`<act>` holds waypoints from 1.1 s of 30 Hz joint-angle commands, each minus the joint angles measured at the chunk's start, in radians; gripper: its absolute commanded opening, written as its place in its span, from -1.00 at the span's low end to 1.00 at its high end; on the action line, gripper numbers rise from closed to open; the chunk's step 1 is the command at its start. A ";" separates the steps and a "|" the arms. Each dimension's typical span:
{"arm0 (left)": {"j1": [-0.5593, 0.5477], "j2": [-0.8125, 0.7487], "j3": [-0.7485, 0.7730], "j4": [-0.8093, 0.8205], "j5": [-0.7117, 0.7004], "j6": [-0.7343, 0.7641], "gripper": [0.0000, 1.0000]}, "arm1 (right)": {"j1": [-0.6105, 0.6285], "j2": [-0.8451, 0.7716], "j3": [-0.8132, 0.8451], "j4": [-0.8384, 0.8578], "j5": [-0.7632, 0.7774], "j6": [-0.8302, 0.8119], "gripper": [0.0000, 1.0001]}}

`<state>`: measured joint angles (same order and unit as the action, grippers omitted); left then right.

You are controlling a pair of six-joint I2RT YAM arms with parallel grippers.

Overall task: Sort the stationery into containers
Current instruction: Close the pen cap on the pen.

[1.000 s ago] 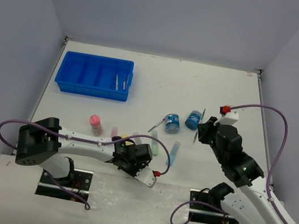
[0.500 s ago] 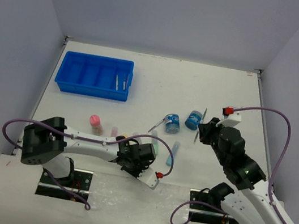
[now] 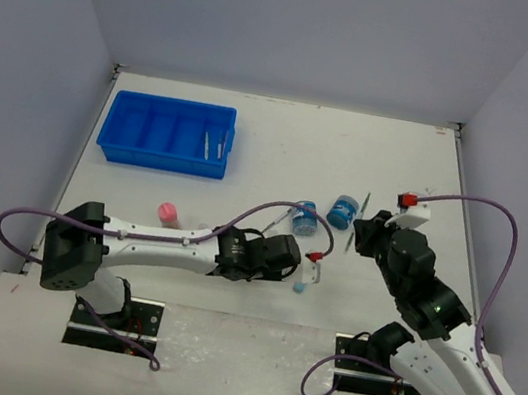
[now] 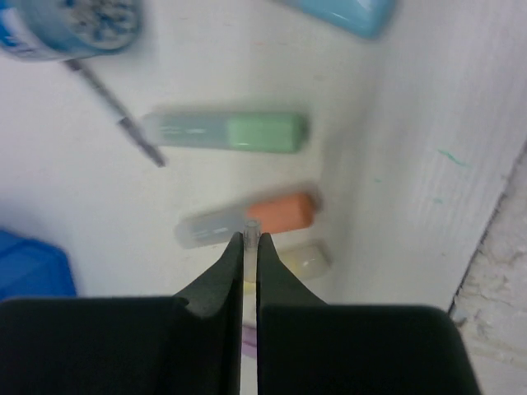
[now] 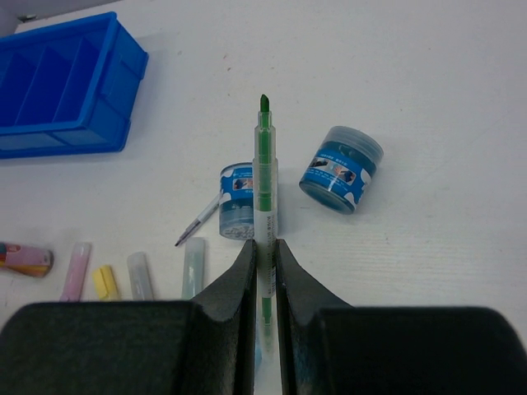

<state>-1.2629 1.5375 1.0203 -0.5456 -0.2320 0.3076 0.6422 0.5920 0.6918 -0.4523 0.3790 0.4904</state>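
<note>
My left gripper [image 4: 249,239] is shut on a thin clear pen [image 4: 249,224], its tips just short of an orange marker [image 4: 276,212]. A green marker [image 4: 230,132] and a yellow one [image 4: 309,259] lie close by. From above, the left gripper [image 3: 239,254] hangs over the marker row. The right gripper [image 5: 263,243] is shut on a green pen [image 5: 264,164] held above the table, and the top view shows that gripper [image 3: 358,232] right of two round blue tubs [image 3: 305,218] [image 3: 343,211]. The blue tray [image 3: 166,133] stands far left with thin pens [image 3: 214,144] in its right compartment.
A pink-capped bottle [image 3: 168,212] stands left of the markers. A thin pen [image 3: 275,222] lies beside the nearer tub, and a blue marker [image 3: 300,287] lies at the right end of the marker row. Walls close in the table on three sides.
My left wrist has swung to the right over the marker row. The right gripper has drifted slightly right with the green pen in it.
</note>
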 commanded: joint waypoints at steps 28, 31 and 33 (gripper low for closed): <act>0.686 -0.487 -0.401 1.322 0.774 -1.327 -1.00 | 0.118 0.231 -0.125 0.674 -0.851 0.122 -1.00; 0.691 -0.499 -0.433 1.381 0.766 -1.336 -1.00 | 0.132 0.265 -0.116 0.674 -0.840 0.132 -1.00; 0.691 -0.528 -0.453 1.382 0.729 -1.323 -1.00 | 0.139 0.287 -0.111 0.684 -0.843 0.138 -1.00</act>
<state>-0.5805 1.0689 0.5931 0.5876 0.4265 -0.9571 0.7633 0.8395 0.5276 0.1615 -0.4420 0.6076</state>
